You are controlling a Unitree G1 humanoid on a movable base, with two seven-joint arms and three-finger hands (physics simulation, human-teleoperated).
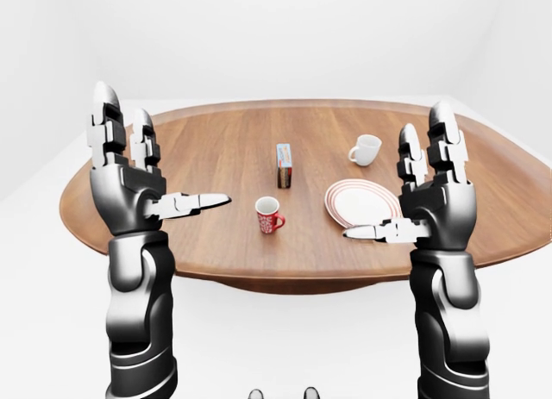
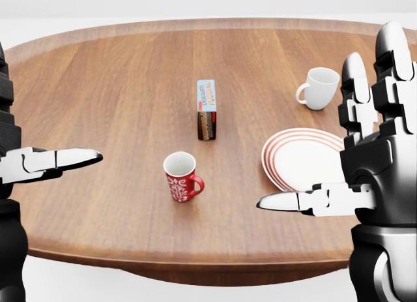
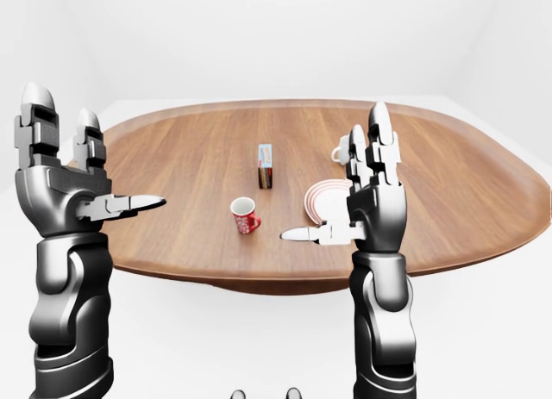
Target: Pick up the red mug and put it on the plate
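Wooden table (image 2: 117,87) under both raised arms; left hand (image 1: 129,179), right hand (image 1: 435,201) upright, fingers spread, empty; red mug (image 2: 181,177) between

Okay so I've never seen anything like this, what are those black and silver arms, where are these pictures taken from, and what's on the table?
These are simulator renders of a humanoid robot that a person steers remotely. All three pictures come from cameras on its head, looking out over its own arms: one head view and a left-eye and right-eye pair showing nearly the same scene. The left hand and right hand each have three fingers; both are raised, open and hold nothing. On the round wooden table stand a red mug, a small upright box, a white mug and a red-striped plate. The plate is bare. The red mug is meant to go on it, but neither hand touches the mug.
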